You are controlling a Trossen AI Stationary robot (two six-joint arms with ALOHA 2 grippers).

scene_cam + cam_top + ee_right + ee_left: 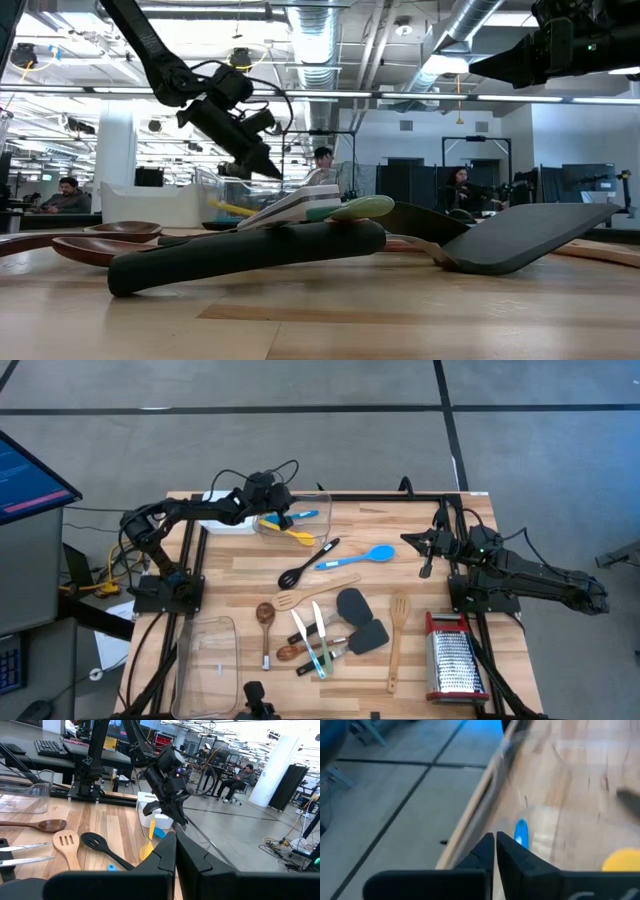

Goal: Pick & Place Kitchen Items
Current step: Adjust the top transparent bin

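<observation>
Already a yellow spoon [291,534] and a blue spoon [303,517] lie in the clear tub [322,510] at eleven o'clock, under the left tool [286,520], pressed together and empty. Remaining utensils [330,622] crowd the surface [420,590] toward six; the right tool [427,567], pressed together, waits at three.

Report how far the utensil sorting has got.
Done: a yellow spoon and a blue utensil lie in the far clear tub.
In hand: nothing; the left gripper hangs shut over that tub, and the right gripper waits shut at the right side.
Left: the black slotted spoon, blue spoon and the wooden and grey pieces on the table.
</observation>
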